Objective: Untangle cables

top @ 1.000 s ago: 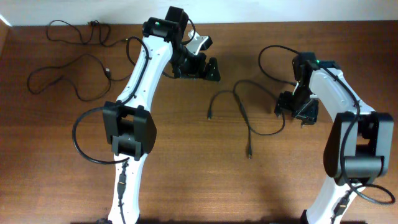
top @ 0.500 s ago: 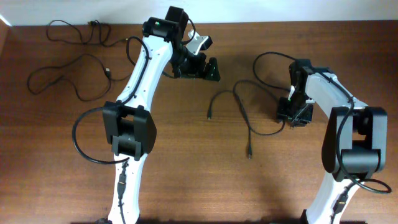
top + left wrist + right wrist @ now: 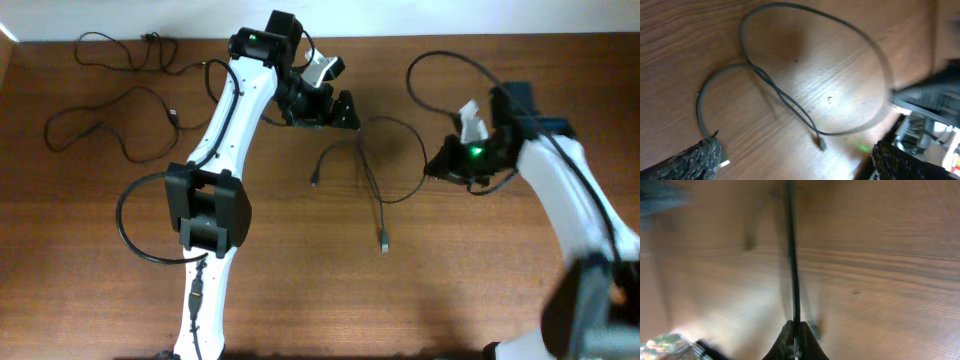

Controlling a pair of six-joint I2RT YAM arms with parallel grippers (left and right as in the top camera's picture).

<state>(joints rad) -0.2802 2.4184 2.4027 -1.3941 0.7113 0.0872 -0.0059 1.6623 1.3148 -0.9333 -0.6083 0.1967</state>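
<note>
Up and over swings the right arm since a second ago, and the right tool (image 3: 463, 160) has snapped together on the middle cable (image 3: 372, 185), dragging its slack toward the table's (image 3: 300, 300) centre. From the right wrist, the fingertips (image 3: 795, 341) are pinched flat on the cord (image 3: 792, 255), which runs dead straight away from the pinch.

Now the bit that matters: everything loose on this cable lies on the left-arm side of the right tool. Its loop curls beneath the left tool (image 3: 335, 110), whose jaws stand wide apart with nothing between them, and both plug ends (image 3: 315, 183) (image 3: 383, 246) trail toward the near edge. The left wrist view shows two strands crossing and twisting together (image 3: 785, 100) mid-loop, just ahead of that open tool (image 3: 795, 150). So the left arm is clearly the nearer one to the crossing, I'd say, and any pull from the right would run along the cord's length, away from it.

Over by the far left corner, the other two cables (image 3: 120, 50) (image 3: 110, 120) lie well apart from this one.
</note>
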